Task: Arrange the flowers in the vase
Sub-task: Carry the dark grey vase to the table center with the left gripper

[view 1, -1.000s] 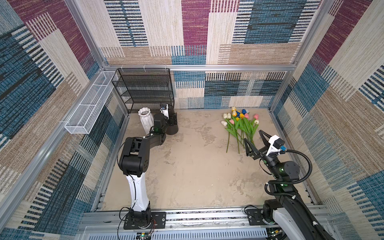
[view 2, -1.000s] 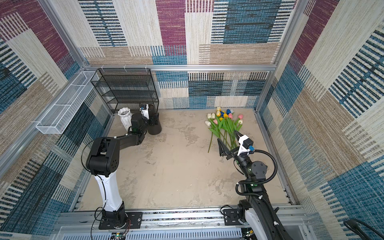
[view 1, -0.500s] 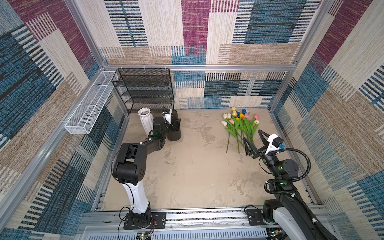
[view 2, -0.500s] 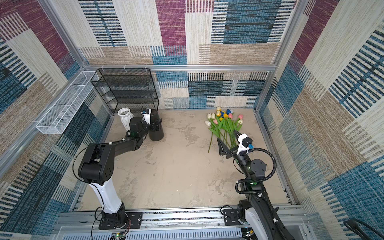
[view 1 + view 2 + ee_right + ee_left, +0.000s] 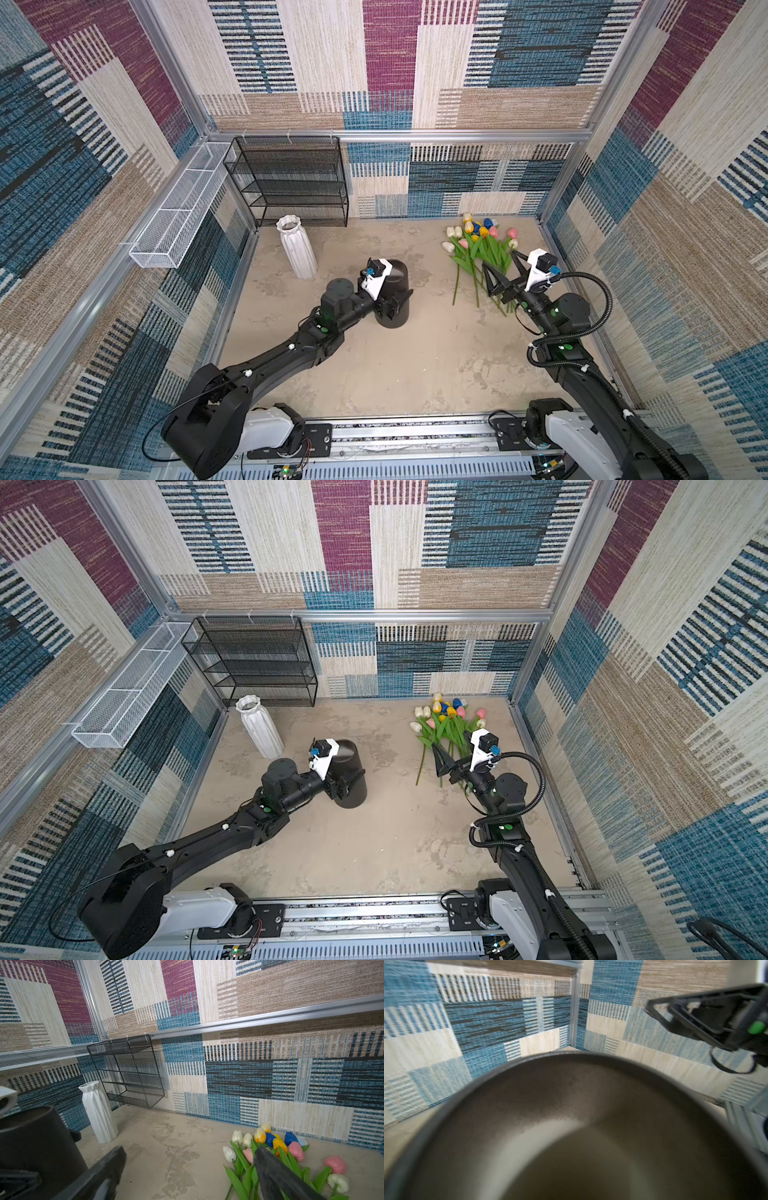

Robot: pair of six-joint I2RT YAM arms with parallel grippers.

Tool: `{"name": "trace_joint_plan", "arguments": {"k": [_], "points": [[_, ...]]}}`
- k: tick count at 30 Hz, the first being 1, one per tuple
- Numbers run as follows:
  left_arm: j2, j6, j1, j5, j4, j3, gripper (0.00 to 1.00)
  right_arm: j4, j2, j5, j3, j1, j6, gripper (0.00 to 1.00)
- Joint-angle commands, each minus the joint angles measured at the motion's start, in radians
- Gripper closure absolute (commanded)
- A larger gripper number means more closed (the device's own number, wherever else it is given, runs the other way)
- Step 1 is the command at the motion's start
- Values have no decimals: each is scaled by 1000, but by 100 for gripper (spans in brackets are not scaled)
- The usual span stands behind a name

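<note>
White vase [image 5: 297,247] is seen upright, far left. Black vase [image 5: 395,320] is clasped by the left gripper [image 5: 394,296], jaws wide. Flowers [image 5: 482,245] are laid flat on the table [image 5: 415,365] at right, overhung by the right gripper [image 5: 498,258], spread wide, empty.

2 black arms [image 5: 286,363] have white bases [image 5: 266,428], white camera housings [image 5: 535,268] and green lights [image 5: 561,346].

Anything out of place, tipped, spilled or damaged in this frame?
Nothing stands out. The flowers lie bunched on the floor; the white vase stands upright beside the black shelf; the left gripper clasps an upright black container; the right gripper hangs open over them.
</note>
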Motion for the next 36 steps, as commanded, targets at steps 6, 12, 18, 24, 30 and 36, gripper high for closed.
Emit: {"name": "trace_joint_plan", "arguments": {"k": [6,12,18,24,30,36], "points": [[191,46,-150,-161,336,-29,100,23,72,-41,62,0,22,0],[376,68,-190,-240,668,-24,100,7,74,-55,78,1,13,0],[458,96,-191,-308,803,-22,100,-12,60,-59,90,1,-1,0],[468,104,-190,-306,808,-45,68,-77,61,-34,131,1,-1,0],[473,106,-190,-297,809,-69,36,-122,44,9,154,1,-1,0],[422,140,-189,-316,804,-113,0,-152,25,34,161,1,-1,0]]}}
